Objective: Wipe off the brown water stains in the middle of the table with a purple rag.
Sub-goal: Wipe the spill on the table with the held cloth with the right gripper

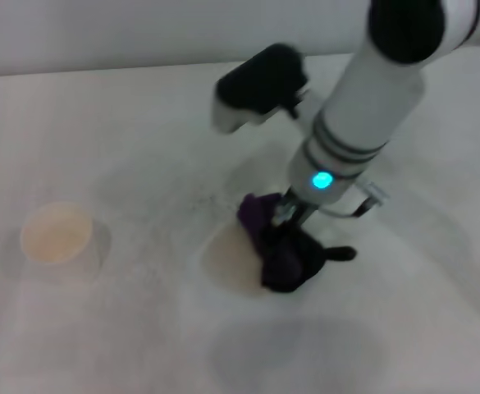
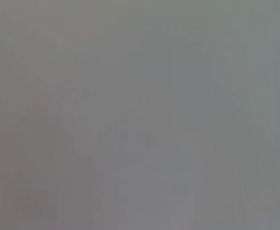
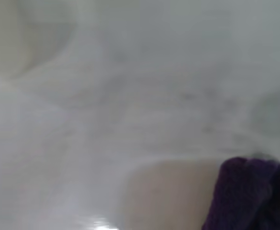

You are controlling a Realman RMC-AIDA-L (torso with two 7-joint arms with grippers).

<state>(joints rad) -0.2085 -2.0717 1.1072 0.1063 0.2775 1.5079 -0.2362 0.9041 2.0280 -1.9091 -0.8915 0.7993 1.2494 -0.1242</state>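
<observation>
Nearest the head camera: bare white bench [image 1: 322, 353] carrying a faint grey shadow patch [image 1: 293, 349]. Just beyond, purple rag [image 1: 282, 246], bunched, dark purple above and black below, short black tab [image 1: 340, 254] poking out toward the robot's right. Resting on the right edge of the brown water stains [image 1: 231, 261], covering part of the tan puddle; rest of the puddle exposed on the left side. Right gripper [image 1: 287, 215] down on top of the rag, apparently clenched on its purple upper fold. White paper cup [image 1: 59, 234] well apart on the left. Right wrist view: rag [image 3: 247, 194] touching the puddle [image 3: 171, 191]. Left gripper nowhere seen; left wrist view plain grey.
</observation>
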